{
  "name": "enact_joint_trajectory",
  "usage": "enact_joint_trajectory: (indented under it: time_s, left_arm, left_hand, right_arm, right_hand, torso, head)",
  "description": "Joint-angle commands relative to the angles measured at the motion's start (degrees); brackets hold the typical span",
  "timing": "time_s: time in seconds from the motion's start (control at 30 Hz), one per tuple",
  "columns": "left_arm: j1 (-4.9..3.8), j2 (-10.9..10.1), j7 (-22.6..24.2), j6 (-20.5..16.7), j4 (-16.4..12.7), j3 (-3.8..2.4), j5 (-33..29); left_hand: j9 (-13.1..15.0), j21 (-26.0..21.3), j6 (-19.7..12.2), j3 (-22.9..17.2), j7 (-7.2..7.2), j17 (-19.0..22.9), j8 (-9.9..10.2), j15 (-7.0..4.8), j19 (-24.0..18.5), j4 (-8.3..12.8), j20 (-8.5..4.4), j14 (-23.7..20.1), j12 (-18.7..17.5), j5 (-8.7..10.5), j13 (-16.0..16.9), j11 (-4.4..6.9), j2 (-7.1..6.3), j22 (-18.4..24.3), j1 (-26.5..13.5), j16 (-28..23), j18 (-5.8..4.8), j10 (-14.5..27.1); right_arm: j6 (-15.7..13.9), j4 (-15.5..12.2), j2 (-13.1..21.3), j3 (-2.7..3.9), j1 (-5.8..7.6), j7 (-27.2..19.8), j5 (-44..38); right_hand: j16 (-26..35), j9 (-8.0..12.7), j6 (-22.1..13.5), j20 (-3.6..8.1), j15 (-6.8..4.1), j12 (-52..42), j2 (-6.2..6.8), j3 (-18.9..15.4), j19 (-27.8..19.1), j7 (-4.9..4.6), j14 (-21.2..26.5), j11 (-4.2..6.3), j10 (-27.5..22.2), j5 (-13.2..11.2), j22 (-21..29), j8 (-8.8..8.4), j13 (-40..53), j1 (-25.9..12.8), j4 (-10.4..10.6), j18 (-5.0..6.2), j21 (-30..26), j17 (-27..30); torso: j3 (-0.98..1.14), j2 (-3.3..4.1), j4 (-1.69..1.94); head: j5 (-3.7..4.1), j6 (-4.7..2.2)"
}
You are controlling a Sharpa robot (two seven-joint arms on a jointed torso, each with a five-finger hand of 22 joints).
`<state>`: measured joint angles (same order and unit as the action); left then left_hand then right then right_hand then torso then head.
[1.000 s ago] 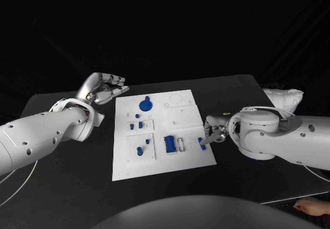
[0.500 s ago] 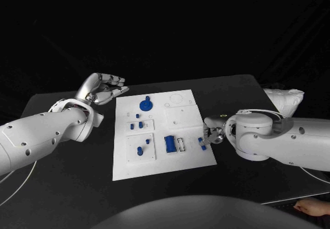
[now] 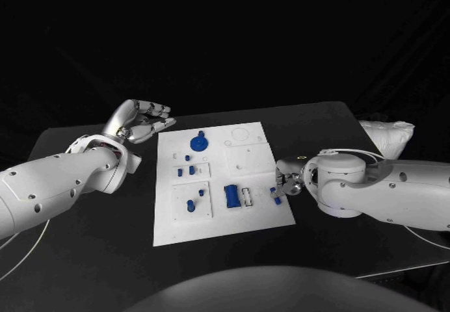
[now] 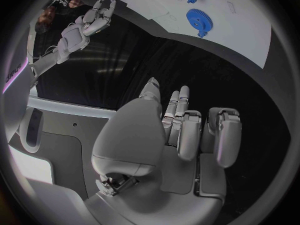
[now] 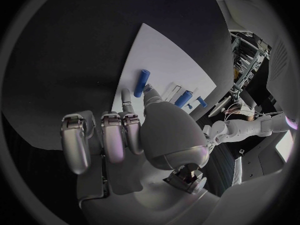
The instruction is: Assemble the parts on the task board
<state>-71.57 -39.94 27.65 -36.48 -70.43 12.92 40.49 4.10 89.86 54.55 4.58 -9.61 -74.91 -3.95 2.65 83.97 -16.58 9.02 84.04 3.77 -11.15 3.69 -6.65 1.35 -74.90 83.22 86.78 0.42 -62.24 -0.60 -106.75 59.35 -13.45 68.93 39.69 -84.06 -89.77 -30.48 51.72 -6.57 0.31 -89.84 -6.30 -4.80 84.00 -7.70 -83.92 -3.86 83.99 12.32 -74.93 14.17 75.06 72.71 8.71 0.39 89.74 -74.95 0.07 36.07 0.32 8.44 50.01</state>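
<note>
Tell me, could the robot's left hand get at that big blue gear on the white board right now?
Probably yes. The left robot hand hangs just off the task board at its far corner, holding nothing, and the blue gear lies close by with nothing between them.

The task board (image 3: 253, 146) lies mid-desk (image 3: 84, 214), with bare black surface on its left, near and far sides. The left hand (image 3: 140, 121) hangs beside the board's far left corner, fingers curled. The right hand (image 3: 287, 182) occupies the board's right edge by a small blue part (image 3: 276, 195), apparently touching it. A white bundle (image 3: 389, 135) sits at the desk's far right.
</note>
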Motion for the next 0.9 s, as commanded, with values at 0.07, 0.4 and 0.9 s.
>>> enact_joint_trajectory:
  time_s: [0.07, 0.4, 0.9]
  left_arm:
    - [0.0, 0.03, 0.23, 0.48, -0.16, -0.04, 0.27]
    - [0.0, -0.03, 0.2, 0.53, -0.09, -0.04, 0.27]
    - [0.0, -0.09, 0.16, 0.5, -0.11, -0.04, 0.27]
  left_hand:
    - [-0.03, 0.14, -0.02, 0.33, 0.0, -8.09, 0.13, -0.17, 6.03, -0.15, -0.48, 3.5, 0.08, -0.21, 0.0, 0.19, 0.51, -15.1, 0.27, -0.22, -0.42, 0.01]
    - [-0.03, 0.14, -0.02, 0.33, 0.0, -8.09, 0.13, -0.17, 6.03, -0.15, -0.48, 3.5, 0.08, -0.21, 0.0, 0.19, 0.51, -15.1, 0.27, -0.22, -0.42, 0.01]
    - [-0.02, 0.14, 0.04, 0.4, 0.02, -8.06, 0.1, -0.19, 6.03, -0.14, -0.48, 3.48, 0.09, -0.22, 0.0, 0.2, 0.6, -15.1, 0.37, -0.23, -0.42, -0.03]
  right_arm:
    - [1.63, 0.33, -0.43, -0.1, -0.27, 5.7, -0.57]
    - [2.8, 0.63, -1.09, -0.1, -0.35, 5.94, 0.09]
    - [4.55, 1.23, -1.78, -0.09, -0.36, 6.54, 0.38]
  right_hand:
    - [-0.23, 0.17, 0.65, -0.3, 0.17, -0.16, 0.74, 0.58, 6.0, -0.02, -6.08, -0.11, 6.01, 0.52, -15.07, -0.09, 14.94, 0.19, -0.18, -0.39, 0.26, -15.05]
    - [-0.23, 0.15, 1.29, -0.06, -0.09, -0.16, 2.32, 1.65, 6.0, 0.28, -6.08, 0.2, 6.01, 0.97, -15.07, 0.22, 14.94, 1.01, -1.95, -0.39, 0.26, -15.05]
    - [-0.23, -1.17, 1.47, 0.5, -0.65, -0.16, 3.04, 4.27, 6.0, 0.98, -6.08, 0.84, 6.01, 5.99, -15.07, 1.9, 14.94, 0.82, -3.53, -0.39, 0.26, -15.05]
  torso:
    - [0.02, -0.06, 0.02]
    - [-0.02, -0.04, 0.03]
    - [-0.02, -0.04, 0.04]
  head:
    - [-0.06, -0.01]
    - [0.01, -0.01]
    - [-0.13, -0.01]
